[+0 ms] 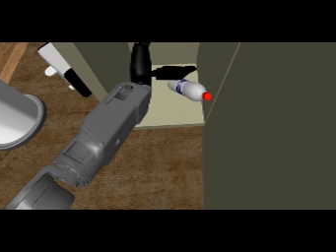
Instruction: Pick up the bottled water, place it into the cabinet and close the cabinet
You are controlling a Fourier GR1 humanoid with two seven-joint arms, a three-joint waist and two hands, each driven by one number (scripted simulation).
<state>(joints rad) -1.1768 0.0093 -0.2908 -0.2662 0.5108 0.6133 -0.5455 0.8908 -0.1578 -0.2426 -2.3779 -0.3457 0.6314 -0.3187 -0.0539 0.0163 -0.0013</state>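
Note:
The bottled water point(187, 89), white with a blue label and a red cap point(207, 96), lies on its side on the pale cabinet shelf point(167, 118), cap pointing right toward the door. My left hand point(141, 59) reaches into the cabinet on its grey forearm point(109, 130), just left of and behind the bottle. Its fingers are straight and the thumb point(173, 72) sticks out to the right above the bottle's base. The hand is not curled round the bottle. My right hand shows nowhere.
A large dark olive cabinet door point(280, 123) stands open at the right, filling that side. A silver round vessel point(7, 118) sits on the wooden counter point(163, 167) at the left. A white and black object point(63, 69) stands by the cabinet's left wall.

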